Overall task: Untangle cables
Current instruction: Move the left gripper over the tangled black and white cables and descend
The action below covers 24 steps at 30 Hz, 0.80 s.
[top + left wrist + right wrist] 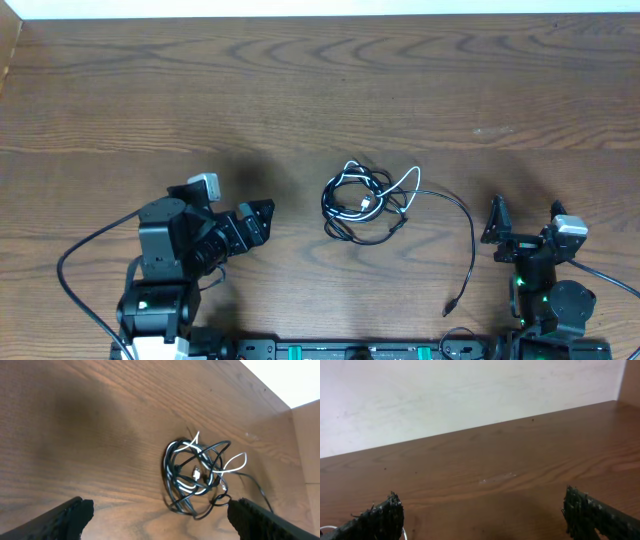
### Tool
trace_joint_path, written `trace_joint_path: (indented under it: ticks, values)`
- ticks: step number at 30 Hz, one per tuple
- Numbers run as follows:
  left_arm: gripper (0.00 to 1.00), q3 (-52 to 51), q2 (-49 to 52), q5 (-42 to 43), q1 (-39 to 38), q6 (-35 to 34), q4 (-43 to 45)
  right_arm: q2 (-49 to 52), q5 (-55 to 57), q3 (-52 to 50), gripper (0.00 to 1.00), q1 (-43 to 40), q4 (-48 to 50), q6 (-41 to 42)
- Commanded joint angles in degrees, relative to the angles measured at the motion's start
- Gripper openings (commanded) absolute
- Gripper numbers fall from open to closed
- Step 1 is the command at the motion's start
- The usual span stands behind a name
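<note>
Thin black and white cables (365, 205) lie knotted on the brown wooden bench (300, 90). The left claw (258, 222), jaws apart, sits left of them; the right claw (525, 222), also apart, sits to their right.

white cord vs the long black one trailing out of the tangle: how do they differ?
Colour: the white cable is white, the long black cable is black.
Lay: the white cable stays looped within the tangle. The long black cable leaves it on the right arm's side and curves back toward the robot.
Ends: the long black cable's plug end lies free. The white cable's ends aren't clear.
Shared: both are thin and both run into the same tangle.
</note>
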Motion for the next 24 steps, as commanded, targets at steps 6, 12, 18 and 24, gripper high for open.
trace_joint_path:
  ticks: [6, 12, 18, 24]
  values:
    - [0.94, 8.3, 0.2, 1.2, 0.1, 0.7, -7.5, -0.3, 0.2, -0.1, 0.99, 0.2, -0.2, -0.9]
    - [0.94, 13.4, 1.3, 0.5, 0.1, 0.8, -13.9, -0.3, 0.3, -0.1, 0.99, 0.2, -0.2, -0.9]
    - [0.94, 16.4, 3.7, 0.5, 0.1, 0.8, -16.3, -0.3, 0.3, -0.1, 0.99, 0.2, -0.2, -0.9]
    - [0.94, 20.3, 9.1, -0.7, 0.1, 3.3, -22.7, -0.3, 0.3, -0.1, 0.99, 0.2, -0.2, -0.9]
